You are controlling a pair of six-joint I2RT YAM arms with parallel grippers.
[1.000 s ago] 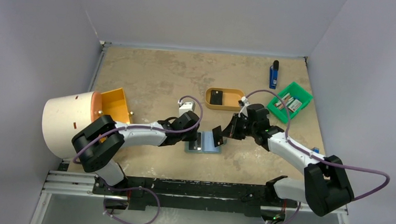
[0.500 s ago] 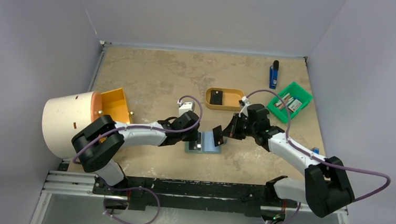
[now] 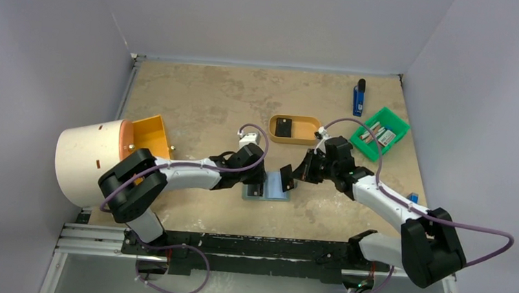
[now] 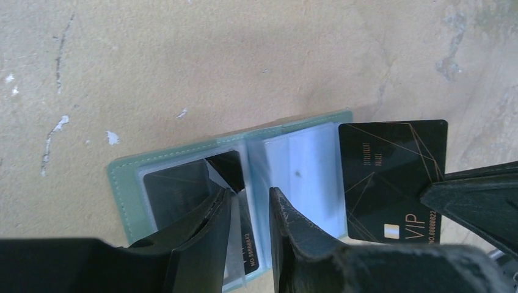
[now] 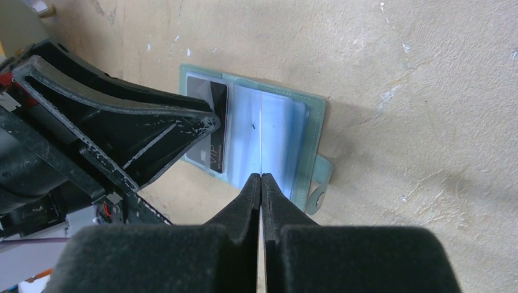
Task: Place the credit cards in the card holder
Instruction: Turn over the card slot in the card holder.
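- While the sage-green card holder lies open on the tabletop, the left claw has eased slightly wider over its clear sleeves; whether it pinches one is unclear.
- The right claw, clamped shut on a black VIP credit card, has barely shifted, and the card hangs at the holder's right edge.
- Insertion looks close but has not begun.

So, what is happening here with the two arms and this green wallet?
The sage-green soft card holder lies open on the beige table. The left tool, jaws slightly apart, is down on its left half, where one black card is tucked in. The right tool is shut on a black VIP credit card at the holder's right half, mostly outside it.
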